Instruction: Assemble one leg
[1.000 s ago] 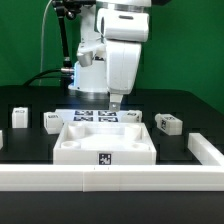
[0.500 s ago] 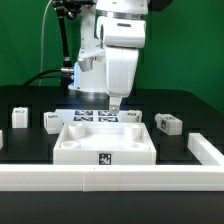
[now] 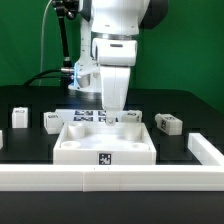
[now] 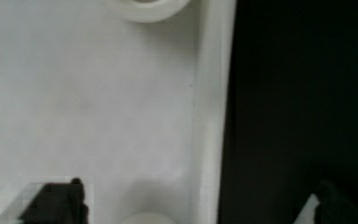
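Note:
My gripper point(image 3: 115, 110) hangs over the back edge of the large white square tray-like piece point(image 3: 104, 146) in the middle of the table. It is open and empty. In the wrist view the two dark fingertips point(image 4: 55, 204) stand wide apart, astride the tray's edge point(image 4: 204, 120), with its flat white face and a round hole point(image 4: 151, 8) beneath. Small white legs with marker tags lie apart from the gripper: one point(image 3: 17, 116) and another point(image 3: 50, 121) on the exterior view's left, one point(image 3: 167, 123) on its right.
The marker board point(image 3: 92, 116) lies just behind the tray, under the arm. A white rail point(image 3: 110, 179) runs along the front of the table and a white bar point(image 3: 206, 150) along the exterior view's right. A green wall stands behind.
The arm has shifted a little toward the exterior view's left and turned, and the gripper now sits lower over the tray's back edge. The parts on the table have not moved.

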`<state>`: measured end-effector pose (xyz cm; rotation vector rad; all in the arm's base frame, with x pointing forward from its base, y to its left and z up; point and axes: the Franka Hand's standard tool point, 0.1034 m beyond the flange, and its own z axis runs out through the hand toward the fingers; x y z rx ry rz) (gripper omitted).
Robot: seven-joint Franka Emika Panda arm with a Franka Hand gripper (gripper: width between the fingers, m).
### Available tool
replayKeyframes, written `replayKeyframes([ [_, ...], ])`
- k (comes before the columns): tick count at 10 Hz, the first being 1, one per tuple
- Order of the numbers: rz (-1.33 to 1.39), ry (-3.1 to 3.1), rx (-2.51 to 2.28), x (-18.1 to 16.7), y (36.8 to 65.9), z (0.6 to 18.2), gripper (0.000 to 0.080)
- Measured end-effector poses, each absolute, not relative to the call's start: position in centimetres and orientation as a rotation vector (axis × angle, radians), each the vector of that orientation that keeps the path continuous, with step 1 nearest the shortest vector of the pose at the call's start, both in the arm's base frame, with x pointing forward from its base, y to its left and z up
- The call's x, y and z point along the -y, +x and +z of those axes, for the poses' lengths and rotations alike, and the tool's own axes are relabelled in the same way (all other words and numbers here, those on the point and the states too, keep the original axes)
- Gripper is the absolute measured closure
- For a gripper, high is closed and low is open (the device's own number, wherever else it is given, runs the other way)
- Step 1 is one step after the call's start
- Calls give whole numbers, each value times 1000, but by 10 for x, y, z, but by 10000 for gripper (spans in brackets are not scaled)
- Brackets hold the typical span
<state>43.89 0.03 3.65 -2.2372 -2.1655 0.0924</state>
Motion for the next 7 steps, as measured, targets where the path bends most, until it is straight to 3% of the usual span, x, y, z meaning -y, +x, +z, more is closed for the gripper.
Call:
replayKeyframes([
  [3,113,-2221,2153,-2,421,26,150],
  [7,120,-2233,2115,8,429,8,150],
])
